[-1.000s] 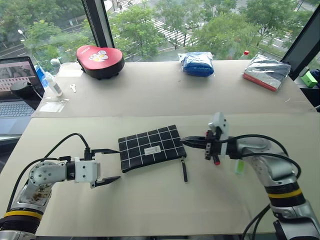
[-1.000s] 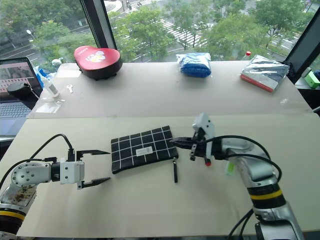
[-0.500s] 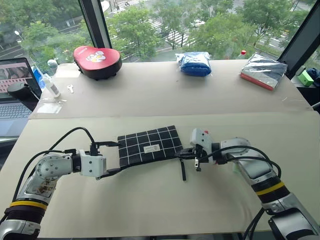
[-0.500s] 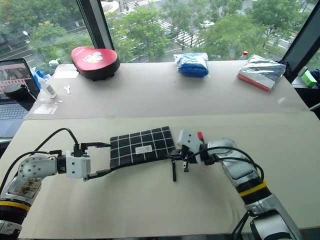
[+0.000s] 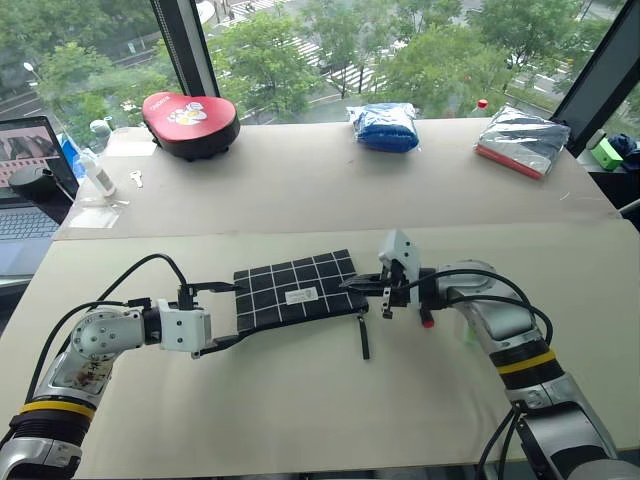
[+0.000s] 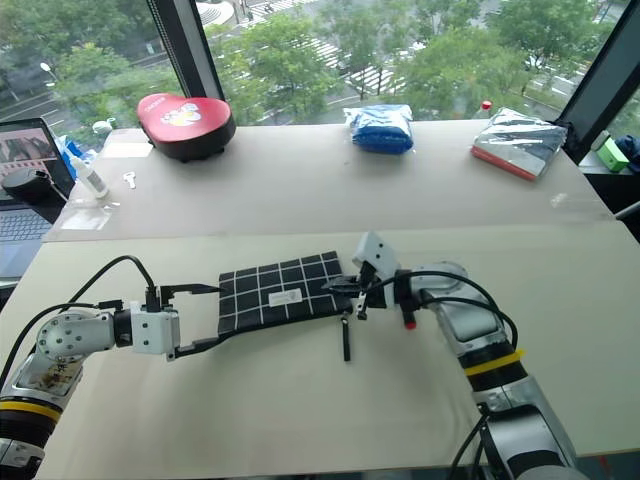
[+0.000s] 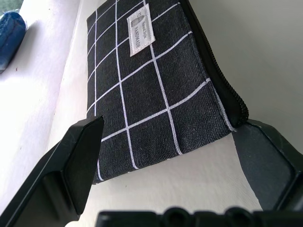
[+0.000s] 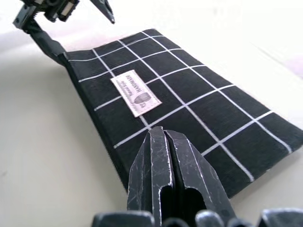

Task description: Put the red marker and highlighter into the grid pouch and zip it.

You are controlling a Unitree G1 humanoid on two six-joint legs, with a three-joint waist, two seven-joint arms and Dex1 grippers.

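Observation:
The grid pouch (image 5: 295, 290) lies flat on the near table, its black pull strap (image 5: 363, 338) trailing toward me. My left gripper (image 5: 238, 312) is open, one finger on either side of the pouch's left end (image 7: 156, 85). My right gripper (image 5: 348, 285) is shut and empty, its tips just over the pouch's right end (image 8: 199, 104). The red marker lies on the table under my right hand, showing one red end (image 5: 427, 322). A pale green bit of the highlighter (image 5: 469, 335) peeks out beside my right forearm.
On the far table stand a red heart-shaped case (image 5: 190, 112), a blue bag (image 5: 387, 125) and a silver packet (image 5: 525, 140). A laptop (image 5: 25, 170) and a small bottle (image 5: 95, 170) sit at the far left. Bare tabletop lies in front of the pouch.
My shut right gripper dipped toward the pouch's right corner, then came up a little over that end. The left gripper stayed open at the left end. The camera view shifted slightly.

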